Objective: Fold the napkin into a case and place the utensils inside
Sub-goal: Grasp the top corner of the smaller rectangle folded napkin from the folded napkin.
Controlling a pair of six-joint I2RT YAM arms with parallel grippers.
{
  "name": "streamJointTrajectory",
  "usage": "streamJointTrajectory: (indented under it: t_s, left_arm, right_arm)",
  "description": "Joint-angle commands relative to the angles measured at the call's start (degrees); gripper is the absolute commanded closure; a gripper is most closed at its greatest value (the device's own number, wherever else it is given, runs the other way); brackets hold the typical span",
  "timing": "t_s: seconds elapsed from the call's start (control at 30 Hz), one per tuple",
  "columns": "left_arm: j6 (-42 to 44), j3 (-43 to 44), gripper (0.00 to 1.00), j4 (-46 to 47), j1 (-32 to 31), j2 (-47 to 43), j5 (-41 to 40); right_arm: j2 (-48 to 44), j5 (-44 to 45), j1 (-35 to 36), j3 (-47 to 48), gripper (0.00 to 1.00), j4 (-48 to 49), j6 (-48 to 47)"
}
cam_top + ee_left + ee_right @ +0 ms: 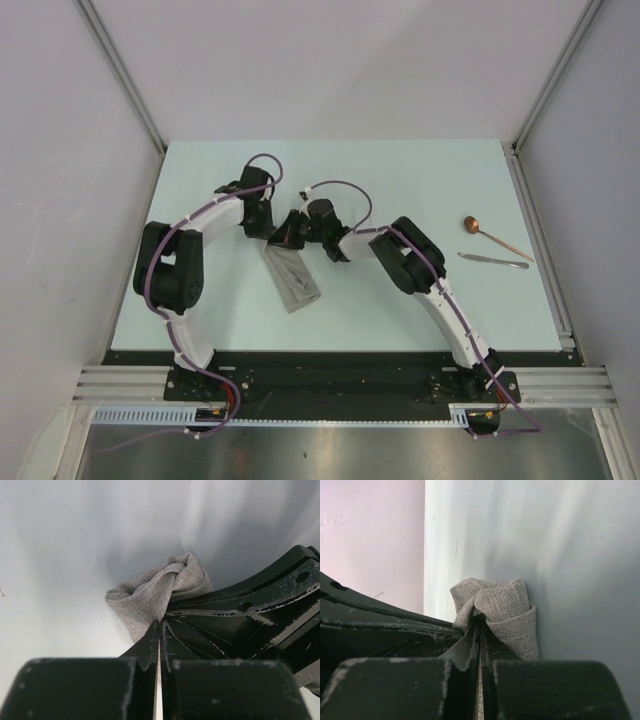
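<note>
The napkin (295,282) lies as a narrow grey-beige strip at mid-table, its far end lifted between both grippers. My left gripper (266,232) is shut on that end; in the left wrist view the cloth (155,592) bunches just past the tips of the left gripper (161,624). My right gripper (288,236) pinches the same end from the other side, and in the right wrist view the fabric (502,607) curls over the tips of the right gripper (479,621). The utensils lie apart at the right: a copper spoon (496,238) and a thin silvery piece (493,260).
Each wrist view shows the other gripper's black body close alongside (250,615) (375,625). Metal rails (540,240) edge the pale table at the right, and grey walls enclose it on three sides. The arm bases sit at the near edge.
</note>
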Motion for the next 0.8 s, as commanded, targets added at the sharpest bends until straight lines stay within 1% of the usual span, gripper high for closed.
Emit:
streamJointTrajectory:
  t_s: [0.0, 0.07, 0.1, 0.2, 0.27, 0.3, 0.37, 0.43, 0.57, 0.67, 0.77]
  left_arm:
    - [-0.3, 1.6, 1.00, 0.3, -0.8, -0.3, 0.1]
    - [-0.7, 0.9, 1.00, 0.6, -0.9, -0.9, 2.0]
    - [-1.2, 0.7, 1.00, 0.7, -1.1, -1.3, 2.3]
    - [-1.8, 0.7, 1.00, 0.6, -1.1, -0.6, 2.1]
    - [-1.8, 2.4, 1.00, -0.7, -1.0, 1.6, 0.5]
    - [-1.8, 2.6, 1.00, -0.8, -0.7, 2.1, 0.2]
    - [-2.1, 2.8, 1.00, -0.7, -0.3, 3.3, 0.1]
    - [-2.8, 2.4, 1.00, 0.0, 0.3, 3.7, 0.8]
    - [-3.4, 2.2, 1.00, 1.4, 0.6, 3.5, 1.4]
    - [-3.5, 2.0, 1.00, 1.4, 0.6, 3.1, 1.5]
    - [-3.3, 1.9, 1.00, 1.0, 0.6, 2.9, 1.2]
  right_arm:
    - [3.6, 2.2, 0.2, 4.8, 1.00, -2.4, 0.4]
    - [4.7, 2.4, 0.2, 7.0, 1.00, -3.7, 0.4]
    - [5.8, 3.2, 0.3, 9.6, 1.00, -6.2, -0.5]
    - [6.9, 3.4, 0.4, 12.0, 1.00, -8.2, -0.3]
    - [5.8, 2.9, 0.2, 10.4, 1.00, -7.1, 1.0]
    - [3.5, 2.9, 0.0, 7.2, 1.00, -6.2, 1.4]
    - [1.2, 2.4, -0.5, 4.0, 1.00, -4.3, 1.7]
    - [-2.0, 2.0, -0.8, 1.1, 1.00, -4.4, 0.2]
    - [-5.2, 0.8, -1.3, -1.1, 1.00, -6.0, -3.6]
    - [-6.0, -0.3, -1.3, -1.5, 1.00, -5.7, -4.1]
    - [-7.4, 0.4, -1.4, -2.7, 1.00, -6.6, -5.2]
